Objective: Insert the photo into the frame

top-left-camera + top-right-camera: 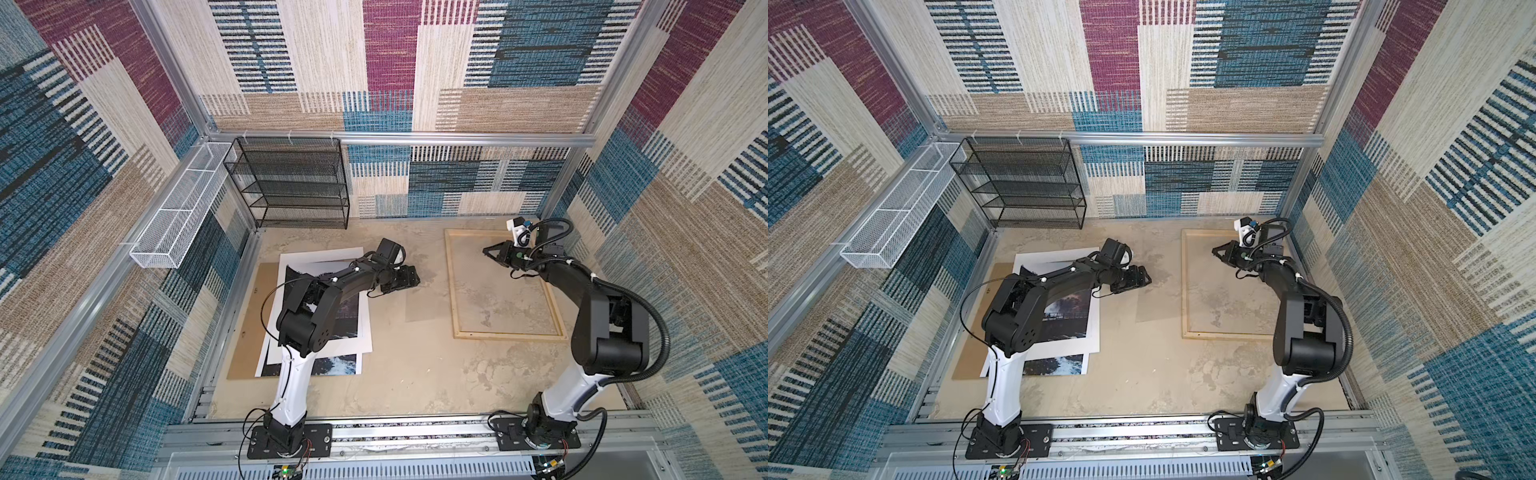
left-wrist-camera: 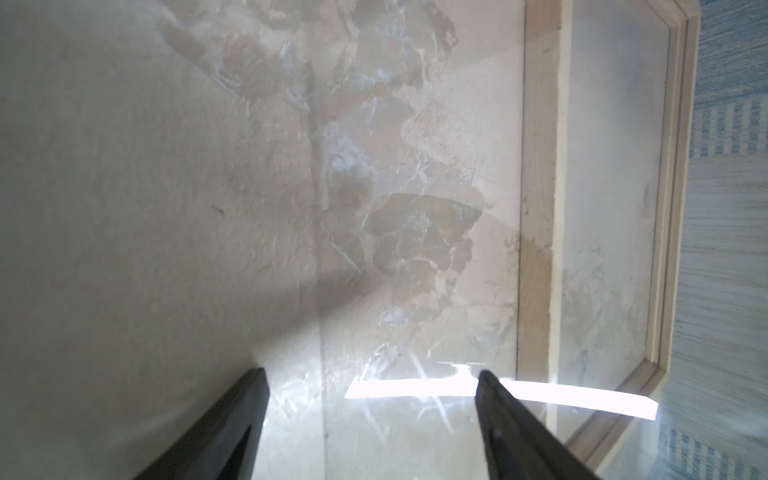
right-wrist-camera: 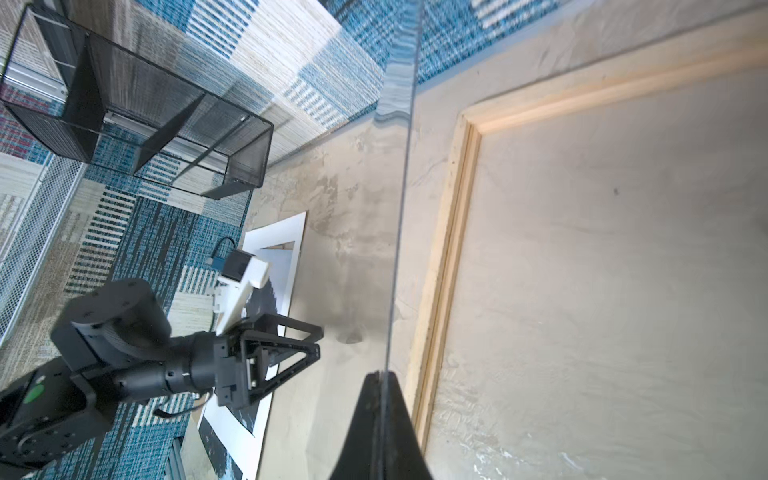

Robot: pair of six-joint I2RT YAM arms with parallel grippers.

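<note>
Since the photo [image 1: 332, 365] is lying flat on the left side of the table [image 1: 415, 374], mostly buried under the white mat [image 1: 311, 255] and stacked on the brown backing board [image 1: 245, 332], nothing can really be called done yet tbh. The frame [image 1: 511, 334] is laid out on the right, well apart from it. The clear pane [image 1: 424, 307] is pinched along one edge by the right gripper [image 3: 380, 374], fingers pressed together on it, and part of it is seen overhanging the frame's left bar. The left gripper [image 1: 413, 282] is hung near that free part, fingers spread wide, nothing held. Left to do, by the looks of it: the pane has to be sorted out, then the photo dug out, carried across and dropped in.
</note>
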